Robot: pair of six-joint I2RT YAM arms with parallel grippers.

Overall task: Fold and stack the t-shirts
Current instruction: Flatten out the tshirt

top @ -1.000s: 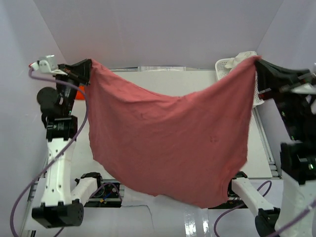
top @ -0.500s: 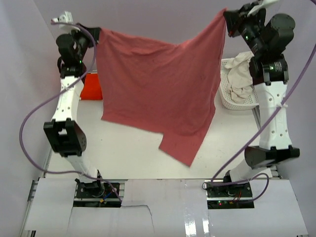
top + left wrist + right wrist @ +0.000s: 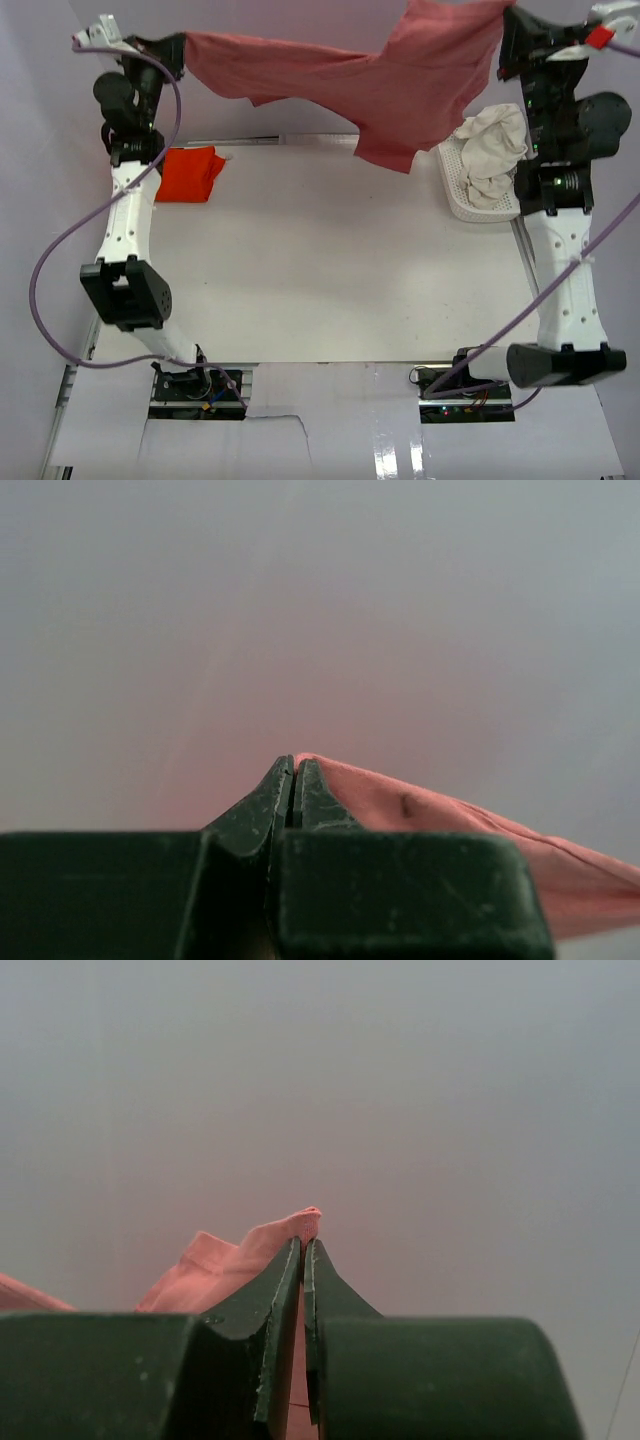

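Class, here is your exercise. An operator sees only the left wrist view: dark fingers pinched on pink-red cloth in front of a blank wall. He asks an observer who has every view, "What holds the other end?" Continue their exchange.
Observer: The right gripper is shut on another edge, so the large dusty rose-red t-shirt hangs strung between it and the left gripper, up above the table.
Operator: Where are the other shirts?
Observer: A bright orange-red t-shirt lies in a compact patch on the table's far-left side.
Operator: And the third?
Observer: A cream-white t-shirt sits crumpled in a white plastic lattice basket at the far right.
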